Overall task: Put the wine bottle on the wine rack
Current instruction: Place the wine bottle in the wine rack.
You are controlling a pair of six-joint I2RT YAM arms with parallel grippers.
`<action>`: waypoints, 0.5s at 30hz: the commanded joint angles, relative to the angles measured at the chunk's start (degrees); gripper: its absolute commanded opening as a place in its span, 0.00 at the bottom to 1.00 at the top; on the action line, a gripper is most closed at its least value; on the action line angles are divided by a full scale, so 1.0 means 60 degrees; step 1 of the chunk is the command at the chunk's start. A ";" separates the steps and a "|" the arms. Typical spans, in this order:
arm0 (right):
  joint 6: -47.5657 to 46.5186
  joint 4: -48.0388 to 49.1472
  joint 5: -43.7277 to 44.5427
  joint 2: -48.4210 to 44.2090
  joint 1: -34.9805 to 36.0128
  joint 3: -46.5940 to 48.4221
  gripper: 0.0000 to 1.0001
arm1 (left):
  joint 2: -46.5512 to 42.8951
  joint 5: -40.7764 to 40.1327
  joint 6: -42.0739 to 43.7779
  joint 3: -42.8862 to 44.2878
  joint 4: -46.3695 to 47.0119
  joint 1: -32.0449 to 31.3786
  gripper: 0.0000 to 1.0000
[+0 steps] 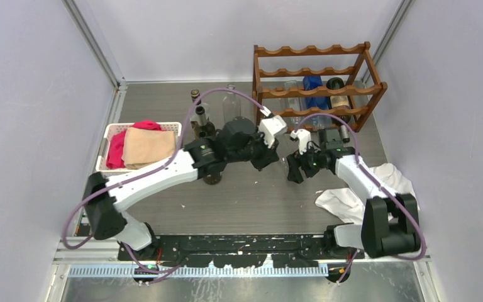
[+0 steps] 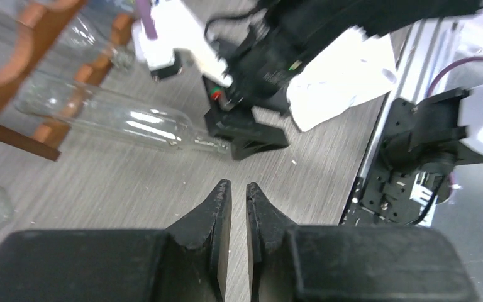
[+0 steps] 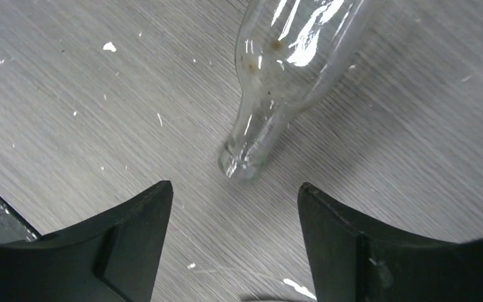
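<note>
Top view: your reddish-brown wooden wine rack with scalloped rails (image 1: 317, 92) stands at the far right corner of the grey wood-grain worktop (image 1: 245, 201). A blue bottle (image 1: 312, 87) and a dark bottle (image 1: 336, 88) lie in its middle tier.

Task item: the clear glass wine bottle (image 2: 119, 119) lies on its side in the rack, seated in a lower cradle. In the left wrist view its thick end reaches in at the foot of the rack, by the lower rails. Its neck points away from the rack, toward your right arm.

Right hand (image 3: 234, 189): fingers spread wide, low over the worktop. The bottle's mouth sits just ahead of the gap, roughly centred between the two fingers. Neither finger touches the glass.

Left hand (image 2: 238, 187): fingers pressed together with only a thin slit between them, pinching nothing. It hangs over bare worktop near the bottle's neck, facing your right hand.

Other items:
- A white slatted basket (image 1: 108, 135) at the left edge, holding a red cloth (image 1: 116, 151) and a tan cloth (image 1: 148, 146).
- A crumpled white cloth (image 1: 346, 202) under your right arm.
- Small dark bottles (image 1: 199, 116) standing upright at the back, left of the rack.
</note>
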 commanded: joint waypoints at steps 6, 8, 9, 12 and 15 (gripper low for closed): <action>0.2857 0.1623 0.2506 0.1636 0.1595 0.0608 0.66 | -0.2344 0.0080 0.0156 0.0040 -0.0731 0.0033 0.19; 0.3067 0.1725 0.3003 0.1848 0.1747 0.0715 0.61 | -0.2718 0.0081 0.0090 -0.0144 -0.0733 0.0038 0.19; 0.3198 0.1820 0.3115 0.1944 0.1753 0.0751 0.58 | -0.2905 0.0081 0.0047 -0.0268 -0.0738 0.0033 0.19; 0.3490 0.2063 0.3336 0.2262 0.1782 0.0872 0.45 | -0.3439 0.0033 -0.0063 -0.0549 -0.0822 0.0042 0.19; 0.3879 0.2167 0.3627 0.2487 0.1910 0.1024 0.38 | -0.3892 -0.0065 -0.0159 -0.0794 -0.0922 0.0039 0.19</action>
